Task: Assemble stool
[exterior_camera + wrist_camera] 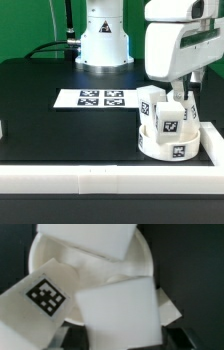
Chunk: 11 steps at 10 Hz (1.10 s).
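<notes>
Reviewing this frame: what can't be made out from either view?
- Pincer fingertips: exterior view, hidden behind the legs; grip unclear.
- Whether the legs are seated in the seat: wrist view, a blurred leg covers the lower middle of the frame.
- Marker board tags: exterior view, too small to read.

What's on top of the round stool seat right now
Three white legs stand on the round seat: two tagged legs and another under the claw. The wrist view shows all three. The claw hides whether they are screwed in.
</notes>
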### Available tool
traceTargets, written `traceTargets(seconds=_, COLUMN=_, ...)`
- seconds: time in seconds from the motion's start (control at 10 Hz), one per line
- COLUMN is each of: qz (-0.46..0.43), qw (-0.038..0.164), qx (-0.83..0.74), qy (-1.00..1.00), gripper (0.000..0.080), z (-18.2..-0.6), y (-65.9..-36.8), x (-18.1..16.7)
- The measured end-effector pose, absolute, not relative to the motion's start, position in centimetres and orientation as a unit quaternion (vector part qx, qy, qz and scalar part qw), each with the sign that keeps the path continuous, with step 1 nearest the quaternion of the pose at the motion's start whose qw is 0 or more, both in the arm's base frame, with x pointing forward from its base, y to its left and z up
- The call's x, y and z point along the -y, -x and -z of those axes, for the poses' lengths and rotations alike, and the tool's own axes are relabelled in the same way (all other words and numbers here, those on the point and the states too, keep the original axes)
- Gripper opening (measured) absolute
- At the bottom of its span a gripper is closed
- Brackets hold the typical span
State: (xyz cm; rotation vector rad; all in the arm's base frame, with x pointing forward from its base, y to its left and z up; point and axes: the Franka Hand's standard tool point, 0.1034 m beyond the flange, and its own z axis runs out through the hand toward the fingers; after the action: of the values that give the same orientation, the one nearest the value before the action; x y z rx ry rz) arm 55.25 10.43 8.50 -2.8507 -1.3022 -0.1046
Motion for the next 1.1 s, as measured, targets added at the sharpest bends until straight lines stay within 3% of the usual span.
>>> traceTargets(seconds=0.7, qz=0.027, qw=0.008, qx=0.384, qy=0.923, gripper=0.0337, z=-9.1, y=-56.0, x=-9.2)
traceTargets(seconds=1.1, qz=0.024, qw=0.012, qx=0.245, qy=0.969, gripper=0.0337, z=-9.0, y=-55.9, x=-9.3)
